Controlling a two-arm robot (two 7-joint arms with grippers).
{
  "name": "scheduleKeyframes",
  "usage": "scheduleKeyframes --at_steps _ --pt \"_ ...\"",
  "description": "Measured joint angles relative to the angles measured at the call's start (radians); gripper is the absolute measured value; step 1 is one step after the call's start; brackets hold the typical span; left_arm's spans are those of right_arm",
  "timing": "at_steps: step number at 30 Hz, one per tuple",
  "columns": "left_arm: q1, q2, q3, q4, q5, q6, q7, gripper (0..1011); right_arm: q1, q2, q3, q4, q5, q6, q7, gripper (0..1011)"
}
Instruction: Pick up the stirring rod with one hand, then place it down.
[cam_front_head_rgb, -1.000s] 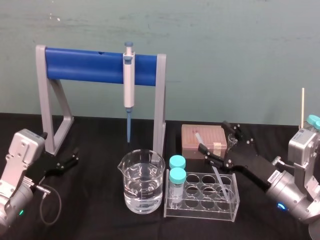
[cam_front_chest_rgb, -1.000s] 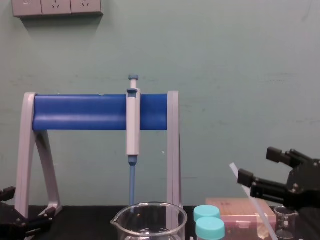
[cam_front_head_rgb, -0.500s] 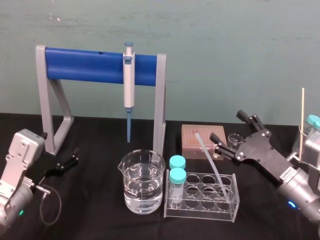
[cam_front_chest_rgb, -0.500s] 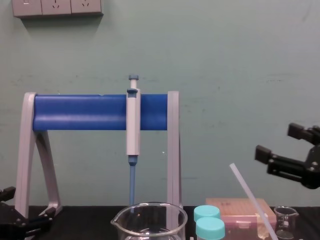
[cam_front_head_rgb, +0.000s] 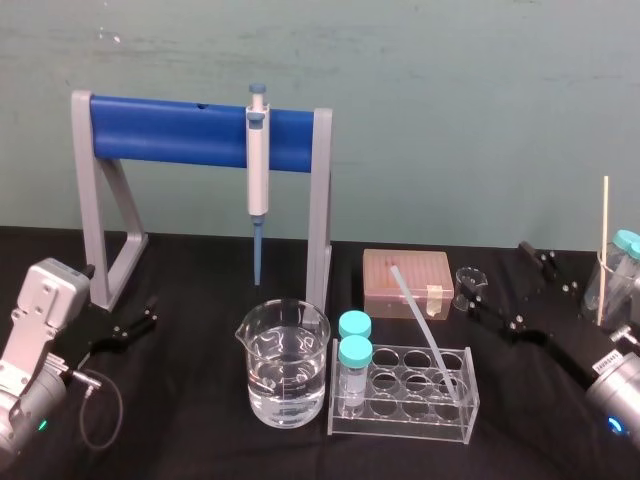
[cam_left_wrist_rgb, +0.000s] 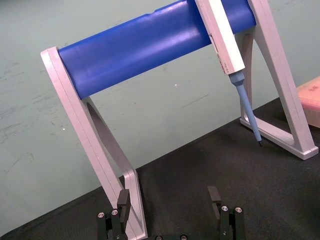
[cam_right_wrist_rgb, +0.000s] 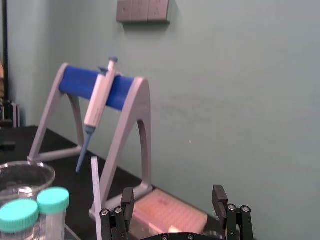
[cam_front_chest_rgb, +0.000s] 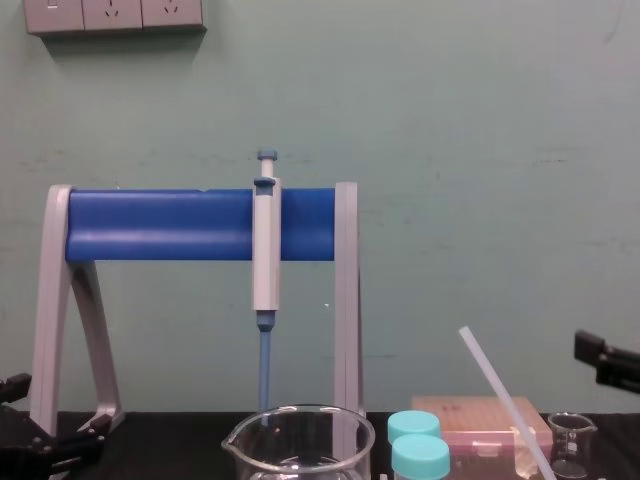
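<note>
The stirring rod (cam_front_head_rgb: 425, 325), a thin translucent-white stick, leans in the clear tube rack (cam_front_head_rgb: 404, 412), its top tilted back-left over the pink box; it also shows in the chest view (cam_front_chest_rgb: 498, 393) and the right wrist view (cam_right_wrist_rgb: 95, 192). My right gripper (cam_front_head_rgb: 494, 272) is open and holds nothing, off to the right of the rod and apart from it; its spread fingers frame the right wrist view (cam_right_wrist_rgb: 173, 197). My left gripper (cam_front_head_rgb: 150, 312) rests open at the far left by the stand's foot, shown in its wrist view (cam_left_wrist_rgb: 170, 197).
A water-filled beaker (cam_front_head_rgb: 285, 365) and two teal-capped vials (cam_front_head_rgb: 354, 352) stand left of the rod. A pink tip box (cam_front_head_rgb: 407, 283) and a small glass beaker (cam_front_head_rgb: 468, 279) sit behind it. A pipette (cam_front_head_rgb: 258, 178) hangs on the blue-barred stand (cam_front_head_rgb: 170, 130). A tan stick (cam_front_head_rgb: 603, 250) stands at far right.
My right gripper has drawn back to the right, away from the rod, still open. The rod stays leaning in the rack. The left arm has not moved.
</note>
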Motion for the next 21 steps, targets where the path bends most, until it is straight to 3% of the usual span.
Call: scheduleKeyframes --at_steps 10,21 --pt "0.000 0.000 0.000 0.000 0.000 0.000 0.000 1000 -0.016 -0.007 0.012 0.014 -0.007 0.066 -0.020 1002" --pt "0.000 0.000 0.000 0.000 0.000 0.000 0.000 1000 -0.011 -0.012 0.012 0.023 -0.005 0.075 -0.020 1002"
